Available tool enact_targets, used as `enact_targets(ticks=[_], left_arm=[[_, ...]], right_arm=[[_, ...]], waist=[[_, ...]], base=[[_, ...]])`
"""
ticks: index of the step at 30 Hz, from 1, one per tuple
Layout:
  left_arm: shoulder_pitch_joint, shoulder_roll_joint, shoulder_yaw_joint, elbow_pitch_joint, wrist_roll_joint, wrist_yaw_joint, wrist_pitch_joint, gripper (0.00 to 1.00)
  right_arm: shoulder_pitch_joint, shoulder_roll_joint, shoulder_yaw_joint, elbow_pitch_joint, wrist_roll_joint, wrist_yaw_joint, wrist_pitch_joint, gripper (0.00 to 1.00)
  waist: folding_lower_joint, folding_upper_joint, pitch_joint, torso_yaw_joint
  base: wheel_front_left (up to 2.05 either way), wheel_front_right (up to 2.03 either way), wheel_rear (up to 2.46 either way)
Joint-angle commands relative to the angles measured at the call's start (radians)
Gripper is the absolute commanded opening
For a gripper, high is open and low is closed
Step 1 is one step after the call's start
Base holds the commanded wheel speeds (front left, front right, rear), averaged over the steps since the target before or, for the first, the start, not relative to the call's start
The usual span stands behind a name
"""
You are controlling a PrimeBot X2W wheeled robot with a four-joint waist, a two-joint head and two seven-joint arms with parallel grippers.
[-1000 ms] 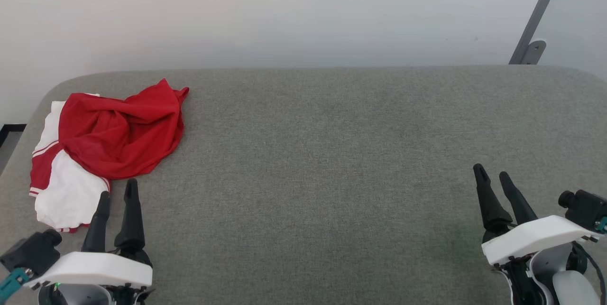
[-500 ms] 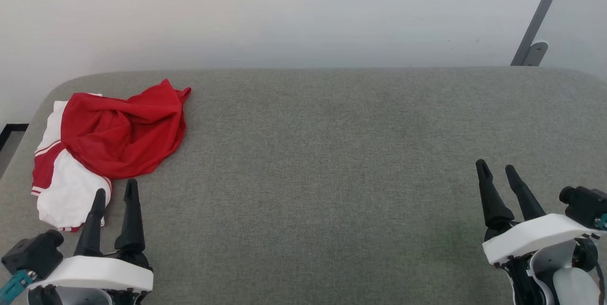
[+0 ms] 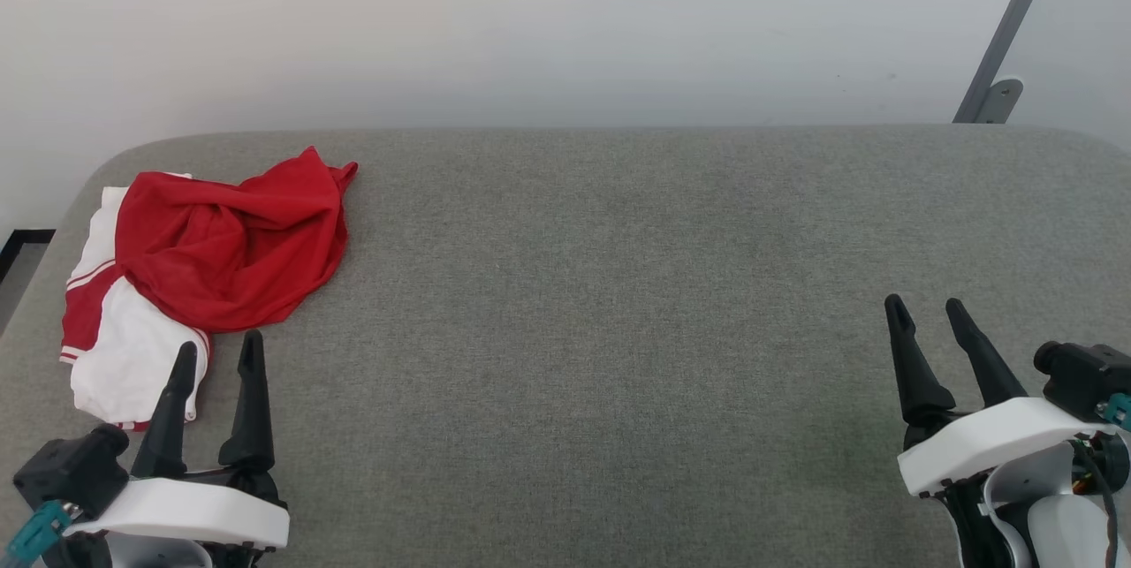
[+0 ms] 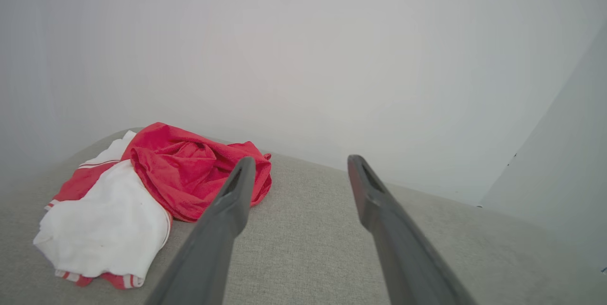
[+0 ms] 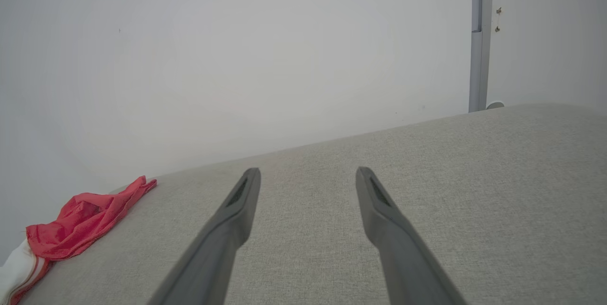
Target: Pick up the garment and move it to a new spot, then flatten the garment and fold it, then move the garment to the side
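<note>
The head view looks down on the grey fabric surface [image 3: 618, 285]. Both wrist views skim low across it toward the wall [image 4: 303, 58], sharing the garment [image 4: 189, 172] at left.

Grey fabric surface [image 3: 618, 303] — crumpled garment [image 3: 212, 259] at far-left corner.

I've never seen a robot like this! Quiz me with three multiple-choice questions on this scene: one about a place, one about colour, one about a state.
1. Where on the grey padded surface does the garment lie?
A. left end
B. centre
C. right end

2. Which colours does the garment show?
A. blue and yellow
B. red and white
C. black and green

3. How are the left gripper and right gripper?
A. both open, empty
B. both shut on cloth
C. one shut

Answers: 1A, it is bunched just beyond the left gripper; 2B, red cloth over white; 3A, each pair of fingers stands spread, nothing between.
</note>
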Motion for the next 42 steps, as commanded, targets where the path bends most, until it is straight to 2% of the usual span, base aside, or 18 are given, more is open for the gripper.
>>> enact_targets(ticks=[1,24,42], left_arm=[[0.008,0.009,-0.002,-0.007,0.02,-0.001,-0.01,1.0],[0.018,0.045,-0.033,-0.023,0.142,-0.009,-0.052,1.0],[0.01,0.042,-0.026,-0.008,0.126,-0.006,-0.054,1.0]], right_arm=[[-0.006,-0.003,0.003,-0.009,-0.018,0.0,-0.01,1.0],[-0.001,-0.014,0.016,-0.027,-0.169,0.0,-0.034,1.0],[0.011,-0.004,0.002,-0.031,-0.186,0.0,-0.038,1.0]], waist=[[0.0,0.0,0.0,0.0],[0.0,0.0,-0.001,0.007],[0.0,0.0,-0.003,0.011]], base=[[0.0,0.0,0.0],[0.0,0.0,0.0],[0.0,0.0,0.0]])
